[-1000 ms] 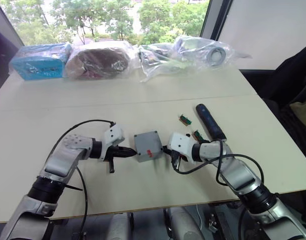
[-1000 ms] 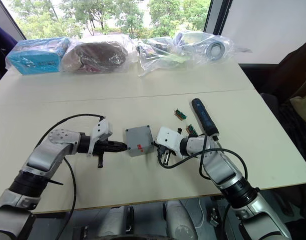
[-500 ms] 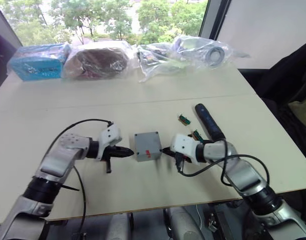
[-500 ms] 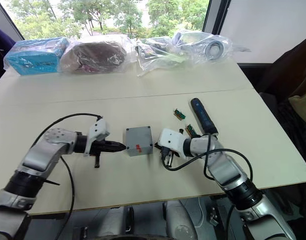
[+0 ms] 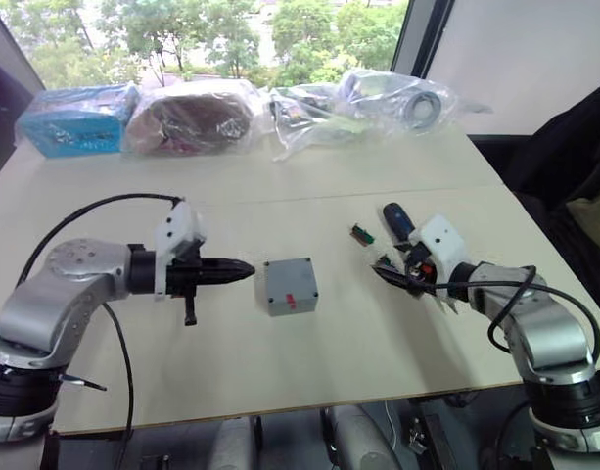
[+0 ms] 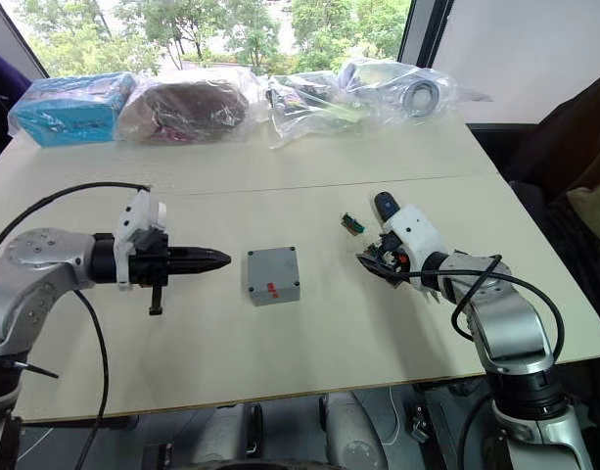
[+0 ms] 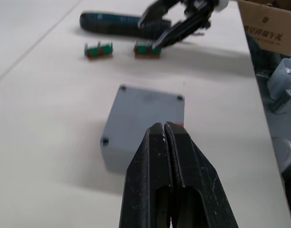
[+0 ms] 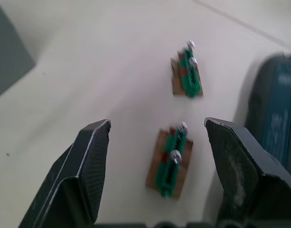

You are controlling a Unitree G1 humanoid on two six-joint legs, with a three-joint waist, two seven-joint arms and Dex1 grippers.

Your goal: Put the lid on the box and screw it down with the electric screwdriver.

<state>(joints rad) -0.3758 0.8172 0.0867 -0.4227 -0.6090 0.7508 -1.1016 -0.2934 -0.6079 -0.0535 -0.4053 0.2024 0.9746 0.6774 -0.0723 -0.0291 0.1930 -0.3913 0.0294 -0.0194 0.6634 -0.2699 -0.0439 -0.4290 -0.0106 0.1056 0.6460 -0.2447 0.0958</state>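
Left eye view shows our left gripper [image 5: 243, 267] with fingers pressed together, empty, hovering just left of the box [image 5: 289, 285]; the box sits mid-surface with the lid [image 7: 146, 114] already seated on it, screw holes at its corners, red mark on the near face; further right lie two small green-and-red pieces [image 8: 170, 163], the nearer one between the spread fingers of our right gripper [image 5: 392, 277], which holds nothing; the electric screwdriver [image 5: 394, 217] lies just beyond, on that gripper's far right, its long axis running near-to-far; we judge the right arm far the nearer for picking it up.
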